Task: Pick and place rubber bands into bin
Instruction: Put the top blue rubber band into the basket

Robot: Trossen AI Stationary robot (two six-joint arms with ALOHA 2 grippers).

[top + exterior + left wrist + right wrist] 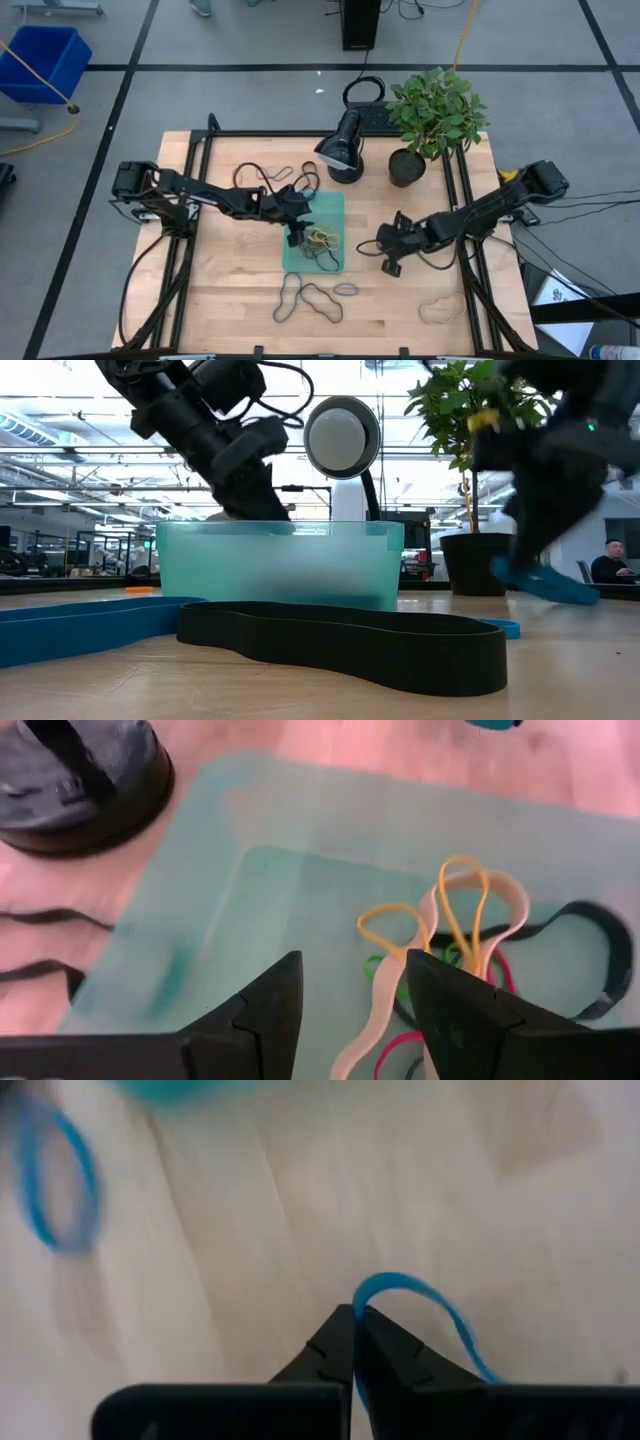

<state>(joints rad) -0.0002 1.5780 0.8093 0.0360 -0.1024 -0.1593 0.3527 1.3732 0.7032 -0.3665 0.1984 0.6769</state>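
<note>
We see the left gripper (296,236) over the bin (330,205) at the center of the surface (230,290), its fingers (265,1010) parted and empty above a tangle of yellow, tan, red, green and black bands (455,950) lying inside. At the bin's 3 o'clock, the right gripper (388,262) is clenched on a blue band (410,1295), lifted off the wood. Another blue band (346,289) lies at the bin's 5 o'clock, beside a blue band and a black band (308,298) at 6 o'clock. More black bands (262,174) rest at 10 o'clock, a tan band (436,310) at 4 o'clock.
</note>
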